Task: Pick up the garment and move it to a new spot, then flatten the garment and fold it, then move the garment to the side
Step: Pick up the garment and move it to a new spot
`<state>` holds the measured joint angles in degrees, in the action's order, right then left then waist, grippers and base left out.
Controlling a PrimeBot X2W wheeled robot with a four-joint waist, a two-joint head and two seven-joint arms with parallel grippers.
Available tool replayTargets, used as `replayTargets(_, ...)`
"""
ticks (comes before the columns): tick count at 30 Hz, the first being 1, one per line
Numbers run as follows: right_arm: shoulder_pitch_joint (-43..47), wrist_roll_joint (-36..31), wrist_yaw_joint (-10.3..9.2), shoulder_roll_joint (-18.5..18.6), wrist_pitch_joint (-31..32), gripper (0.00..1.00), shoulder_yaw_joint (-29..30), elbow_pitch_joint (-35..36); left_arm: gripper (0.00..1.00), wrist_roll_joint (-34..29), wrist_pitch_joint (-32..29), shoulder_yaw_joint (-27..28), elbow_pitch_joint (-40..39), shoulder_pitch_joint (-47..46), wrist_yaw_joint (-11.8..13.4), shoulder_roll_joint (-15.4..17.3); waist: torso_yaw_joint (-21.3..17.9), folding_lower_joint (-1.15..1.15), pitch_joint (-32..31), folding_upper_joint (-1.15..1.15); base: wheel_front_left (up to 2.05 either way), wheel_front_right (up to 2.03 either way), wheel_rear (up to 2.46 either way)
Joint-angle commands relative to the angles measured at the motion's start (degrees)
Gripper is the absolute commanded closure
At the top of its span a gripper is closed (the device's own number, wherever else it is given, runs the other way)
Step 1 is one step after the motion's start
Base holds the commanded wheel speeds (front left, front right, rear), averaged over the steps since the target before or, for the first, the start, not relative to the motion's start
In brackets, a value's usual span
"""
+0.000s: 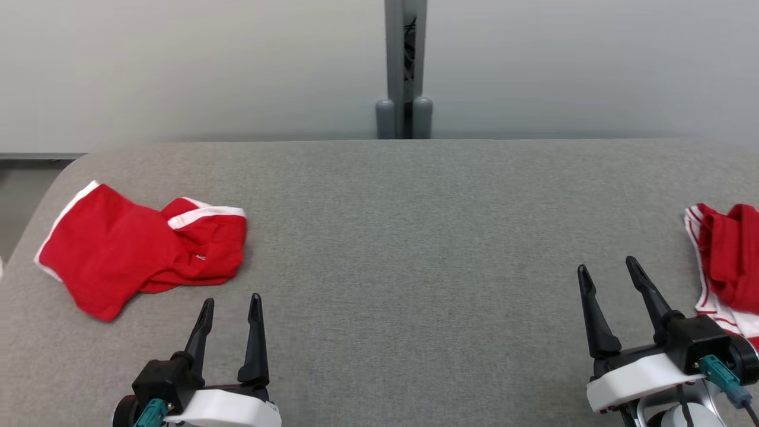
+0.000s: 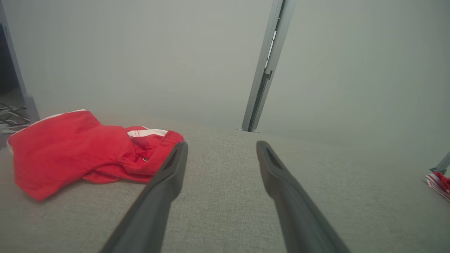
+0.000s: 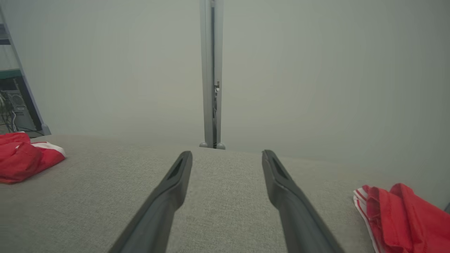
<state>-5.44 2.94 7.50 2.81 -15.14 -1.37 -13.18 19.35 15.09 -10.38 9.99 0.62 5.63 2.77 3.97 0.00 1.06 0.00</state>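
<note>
1. A crumpled red garment [image 1: 130, 249] with white trim lies at the far left of the grey table [image 1: 415, 237], near its rounded corner.
2. A second red garment [image 1: 726, 261], its edges white with red stripes, lies bunched at the table's right edge, partly cut off in the head view.
3. The left gripper [image 1: 231, 299] hovers just beside the first garment, fingers spread, holding nothing.
4. The right gripper [image 1: 607, 265] hovers near the second garment, fingers spread and likewise empty.
5. Bare tabletop stretches between the two grippers.
6. Behind the table, a grey post [image 1: 404, 59] stands against a pale wall [image 1: 178, 59].
</note>
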Motion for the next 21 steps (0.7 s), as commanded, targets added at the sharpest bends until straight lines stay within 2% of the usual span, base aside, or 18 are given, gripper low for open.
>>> replayTargets(1, 0.1, 0.3, -0.01, 0.2, -0.1, 0.0, -0.2, 0.3, 0.0, -0.3, 0.0, 0.4, -0.1, -0.7, 0.1, 0.2, 3.5, 0.0, 0.0, 0.0, 0.0, 0.0, 0.0)
replayTargets(14, 1.2, 2.7, -0.01, 0.3, -0.1, 0.0, -2.8, -0.4, 0.0, -2.0, 0.0, 3.0, 0.2, 1.4, -0.9, 0.2, 16.8, 0.0, -2.1, 0.0, 0.0, 0.0, 0.0)
replayTargets(21, 1.1, 3.1, -0.01, 0.3, -0.1, 0.0, -3.7, -0.7, 0.0, -2.6, 0.0, 3.4, 0.1, 2.0, -1.3, 0.2, 20.3, 0.0, -2.5, 0.0, 0.0, 0.0, 0.0)
